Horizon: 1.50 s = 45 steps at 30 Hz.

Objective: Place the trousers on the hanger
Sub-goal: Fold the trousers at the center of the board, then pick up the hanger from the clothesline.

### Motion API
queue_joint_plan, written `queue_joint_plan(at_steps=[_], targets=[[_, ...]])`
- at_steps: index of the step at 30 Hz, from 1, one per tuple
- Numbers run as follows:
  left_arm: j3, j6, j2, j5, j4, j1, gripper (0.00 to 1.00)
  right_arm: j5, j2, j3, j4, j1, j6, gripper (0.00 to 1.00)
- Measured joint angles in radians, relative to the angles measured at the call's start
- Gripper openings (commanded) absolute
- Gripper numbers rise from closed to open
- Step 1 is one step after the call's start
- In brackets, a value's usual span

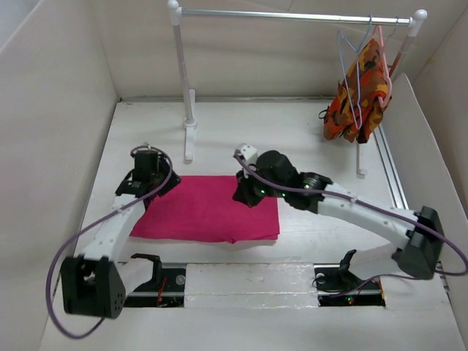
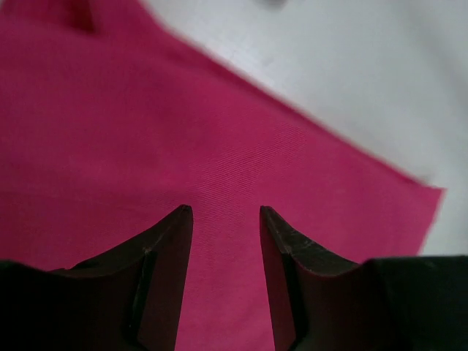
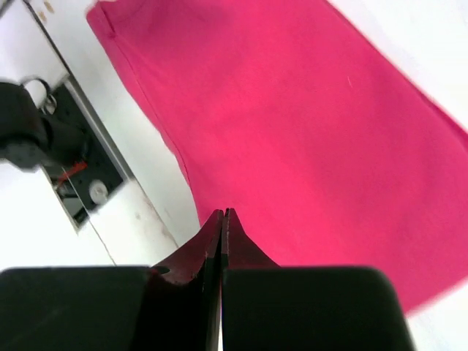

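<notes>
Plain white panels (image 1: 58, 88) wall in a white table (image 1: 292, 128) bearing a white-posted clothes rail (image 1: 292, 14).

Rack post (image 1: 184, 95) just behind trousers (image 1: 208, 210)

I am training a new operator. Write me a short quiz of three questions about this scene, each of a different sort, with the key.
1. True or false: the left pincer is open over the trousers.
2. Fill in: the fingers of the right pincer are ____.
3. Where is the hanger? A: hanging on the rail. B: lying on the trousers. C: held in the right pincer.
Key: 1 true; 2 shut; 3 A.
</notes>
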Motion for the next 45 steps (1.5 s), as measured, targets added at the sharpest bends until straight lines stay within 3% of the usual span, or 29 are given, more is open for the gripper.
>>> queue_joint_plan(at_steps=[3, 9, 10, 12, 13, 14, 16, 17, 18, 19, 20, 25, 28, 29, 30, 31, 35, 40, 42, 45], targets=[[-0.107, 0.0, 0.134, 0.059, 0.018, 0.0, 0.38, 0.013, -0.134, -0.171, 0.036, -0.008, 0.004, 0.0], [-0.141, -0.001, 0.248, 0.076, 0.109, 0.002, 0.37, 0.042, -0.136, -0.483, 0.029, -0.014, 0.049, 0.0], [-0.139, -0.001, 0.268, 0.074, 0.122, 0.003, 0.36, 0.047, -0.133, -0.506, 0.008, -0.018, 0.052, 0.02], [-0.127, 0.0, 0.312, 0.072, 0.13, 0.005, 0.34, 0.05, -0.132, -0.51, -0.025, -0.023, 0.051, 0.22], [-0.116, 0.0, 0.328, 0.069, 0.124, 0.005, 0.34, 0.059, -0.136, -0.487, -0.06, -0.026, 0.04, 0.3], [-0.104, 0.0, 0.335, 0.068, 0.115, 0.006, 0.33, 0.069, -0.142, -0.447, -0.103, -0.026, 0.026, 0.44], [-0.078, 0.006, 0.326, 0.062, 0.104, 0.006, 0.31, 0.101, -0.157, -0.31, -0.185, -0.029, -0.021, 0.53], [-0.064, 0.009, 0.311, 0.058, 0.098, 0.002, 0.21, 0.125, -0.168, -0.217, -0.222, -0.033, -0.051, 0.52], [-0.043, 0.012, 0.289, 0.045, 0.088, -0.007, 0.11, 0.145, -0.177, -0.111, -0.255, -0.043, -0.084, 0.42], [-0.017, 0.017, 0.261, 0.028, 0.081, -0.018, 0.01, 0.158, -0.187, -0.003, -0.261, -0.069, -0.125, 0.24], [0.019, 0.024, 0.229, 0.01, 0.068, -0.04, 0.0, 0.168, -0.198, 0.094, -0.262, -0.101, -0.171, 0.0], [0.202, 0.053, 0.134, 0.031, 0.085, -0.14, 0.0, 0.183, -0.212, 0.491, -0.267, -0.471, -0.344, 0.0], [0.232, 0.063, 0.106, 0.092, 0.116, -0.146, 0.0, 0.147, -0.137, 0.666, -0.274, -0.694, -0.416, 0.24], [0.229, 0.064, 0.098, 0.11, 0.118, -0.146, 0.0, 0.13, -0.108, 0.714, -0.28, -0.756, -0.434, 0.44], [0.218, 0.07, 0.089, 0.126, 0.124, -0.146, 0.0, 0.111, -0.074, 0.753, -0.28, -0.81, -0.448, 0.51], [0.208, 0.077, 0.08, 0.145, 0.128, -0.146, 0.0, 0.109, -0.07, 0.756, -0.28, -0.816, -0.452, 0.55], [0.263, 0.13, 0.121, 0.209, 0.122, -0.162, 0.1, -0.019, 0.092, 0.816, -0.307, -1.01, -0.491, 0.55], [0.653, 0.243, 0.354, 0.051, 0.112, -0.399, 0.19, -0.085, 0.208, 0.789, -0.352, -1.108, -0.505, 0.55], [0.668, 0.245, 0.356, 0.061, 0.156, -0.477, 0.24, -0.109, 0.211, 0.753, -0.358, -1.121, -0.507, 0.54], [0.571, 0.217, 0.286, 0.082, 0.197, -0.494, 0.26, -0.141, 0.199, 0.705, -0.353, -1.127, -0.508, 0.53]])
